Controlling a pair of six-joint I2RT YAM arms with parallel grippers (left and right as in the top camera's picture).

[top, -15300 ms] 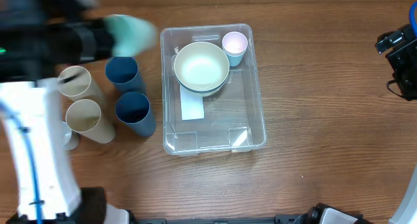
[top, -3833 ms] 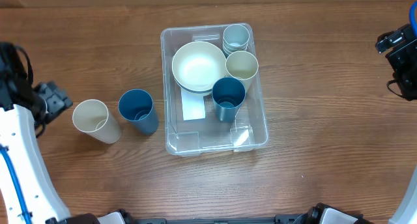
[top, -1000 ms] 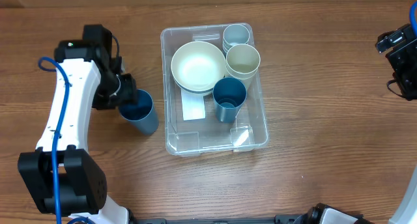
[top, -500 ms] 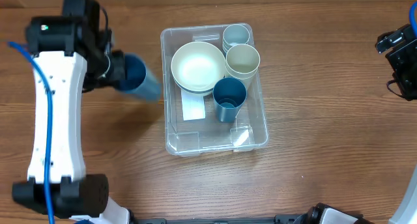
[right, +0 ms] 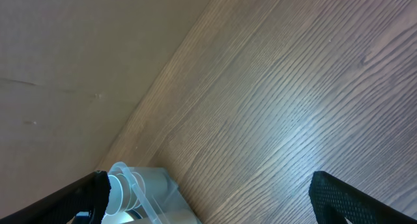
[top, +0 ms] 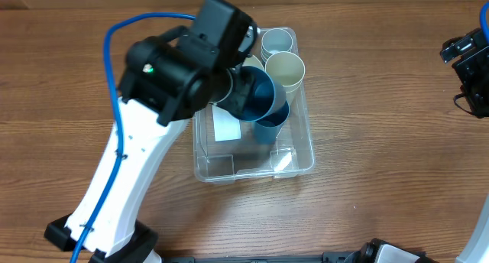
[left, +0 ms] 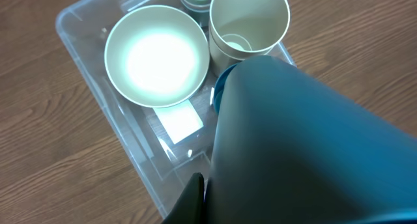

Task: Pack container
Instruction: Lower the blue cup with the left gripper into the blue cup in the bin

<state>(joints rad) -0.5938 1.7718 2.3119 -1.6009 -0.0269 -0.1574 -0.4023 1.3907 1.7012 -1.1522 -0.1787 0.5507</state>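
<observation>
Left gripper (top: 234, 89) pinching a tilted blue cup (top: 258, 95) over the container (top: 294, 162), above second blue cup (top: 269, 131) at the bowl's (left: 156, 55) 4 o'clock. Right gripper (right: 215, 208) spread, 3 o'clock table (top: 382, 141) edge.

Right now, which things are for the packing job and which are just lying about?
For the job: container, blue cup in the left gripper, second blue cup, cream cup, pale stacked cups, bowl.
Just there: wooden table, open right gripper off to the side.
</observation>
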